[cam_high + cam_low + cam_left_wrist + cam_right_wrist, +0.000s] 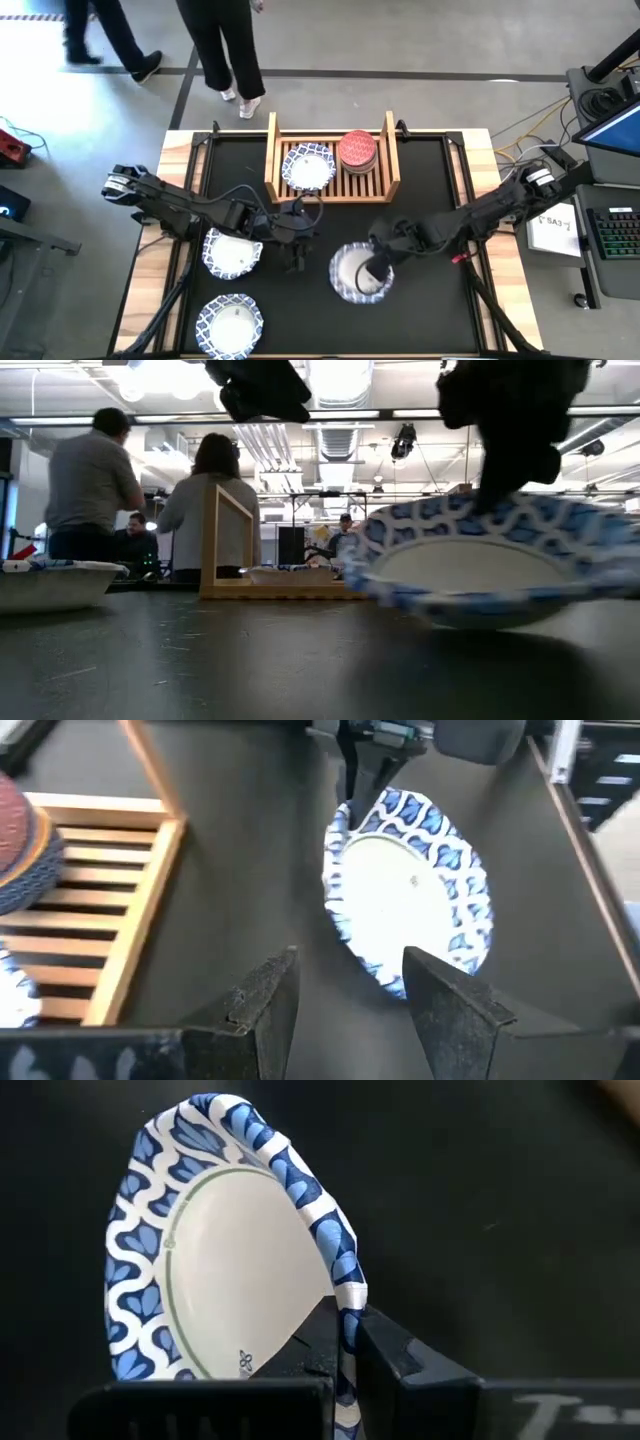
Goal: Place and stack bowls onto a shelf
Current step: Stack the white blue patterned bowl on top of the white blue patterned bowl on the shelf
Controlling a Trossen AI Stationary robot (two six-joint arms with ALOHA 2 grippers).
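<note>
The wooden shelf (330, 185) stands at the table's far middle. On its slats sit a white bowl with a blue rim (308, 168) and a stack of small bowls with a red one on top (357, 150). Near the table's middle, my right gripper (378, 266) is shut on another blue-rimmed bowl (352, 275); the left wrist view shows that bowl (410, 890) tipped up. My left gripper (345, 1010) stands open just left of it, nothing between its fingers. My right gripper pinches the bowl's blue patterned rim (348, 1302), one finger inside the bowl and one outside. The fingers slant down from above, from the table's right. The bowl is tilted, held rim uppermost; whether its low edge (395, 982) still rests on the table I cannot tell.
Two more blue-rimmed bowls lie on the table's left half, one under my left arm (233, 254) and one near the front edge (230, 326). The shelf's upright side boards (392, 150) flank its slats. People stand beyond the far edge (225, 50).
</note>
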